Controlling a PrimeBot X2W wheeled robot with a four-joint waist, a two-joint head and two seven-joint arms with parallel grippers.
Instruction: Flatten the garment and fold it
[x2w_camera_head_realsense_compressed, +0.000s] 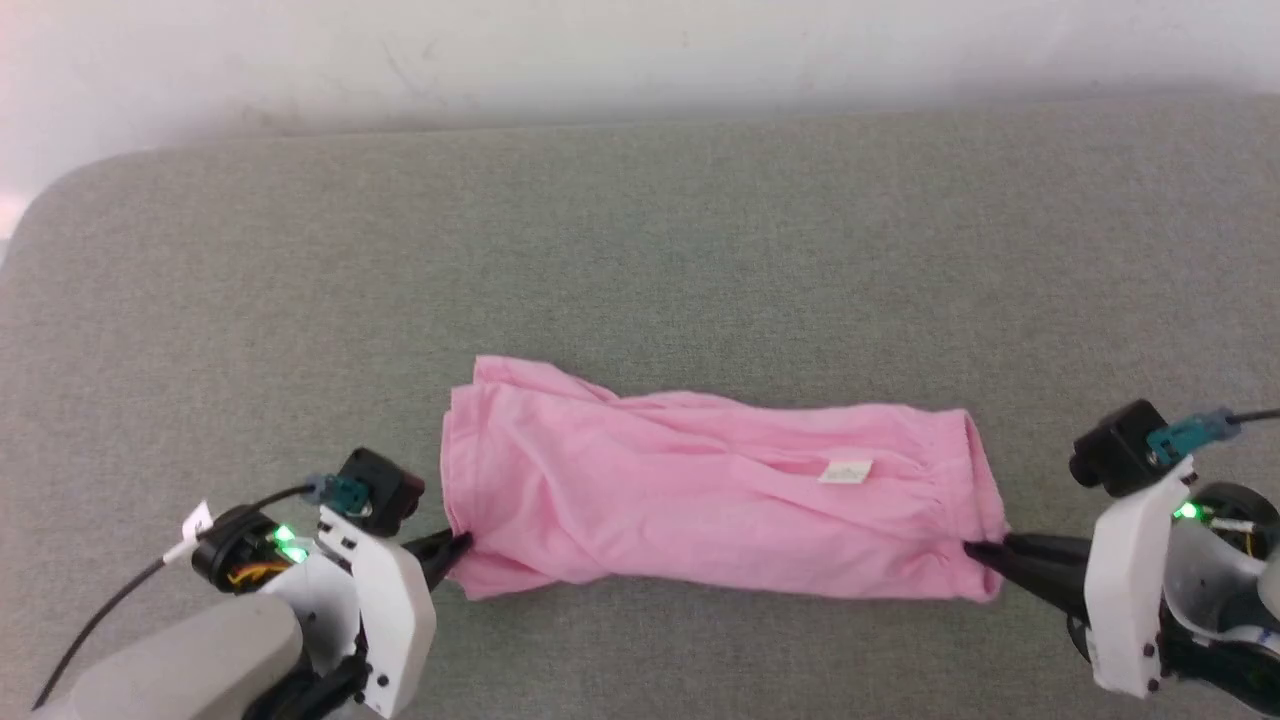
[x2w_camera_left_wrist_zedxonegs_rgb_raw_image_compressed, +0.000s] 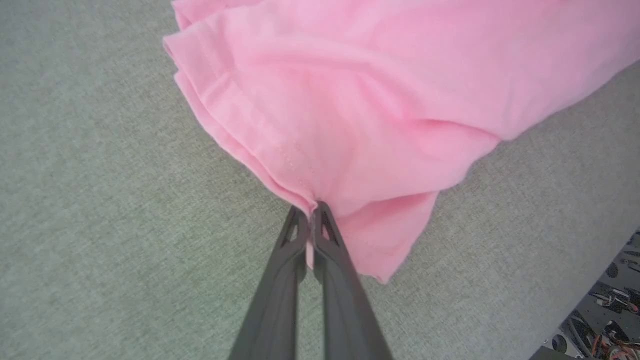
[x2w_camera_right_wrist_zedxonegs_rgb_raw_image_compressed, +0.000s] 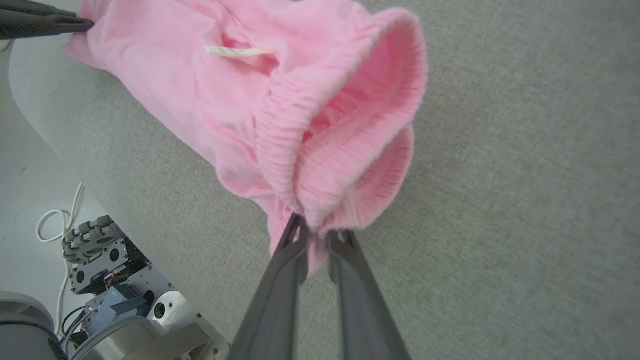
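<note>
The garment (x2w_camera_head_realsense_compressed: 700, 495), light pink shorts, lies stretched left to right on the grey padded surface (x2w_camera_head_realsense_compressed: 640, 260), folded lengthwise, with a small white label (x2w_camera_head_realsense_compressed: 845, 470) on top. My left gripper (x2w_camera_head_realsense_compressed: 462, 543) is shut on the leg hem at the garment's left end; in the left wrist view the hem (x2w_camera_left_wrist_zedxonegs_rgb_raw_image_compressed: 280, 165) is pinched between my fingertips (x2w_camera_left_wrist_zedxonegs_rgb_raw_image_compressed: 312, 212). My right gripper (x2w_camera_head_realsense_compressed: 975, 550) is shut on the gathered waistband at the right end. In the right wrist view the ribbed waistband (x2w_camera_right_wrist_zedxonegs_rgb_raw_image_compressed: 345, 150) bunches between the fingers (x2w_camera_right_wrist_zedxonegs_rgb_raw_image_compressed: 320, 232), and the left gripper's fingers (x2w_camera_right_wrist_zedxonegs_rgb_raw_image_compressed: 45, 22) show at top left.
The grey padded surface stretches far beyond the garment, with a rounded corner (x2w_camera_head_realsense_compressed: 60, 190) at the back left and a pale wall (x2w_camera_head_realsense_compressed: 640, 50) behind. In the right wrist view the robot's wheeled base (x2w_camera_right_wrist_zedxonegs_rgb_raw_image_compressed: 100, 250) and a white cable (x2w_camera_right_wrist_zedxonegs_rgb_raw_image_compressed: 55, 225) sit on the floor below the surface's edge.
</note>
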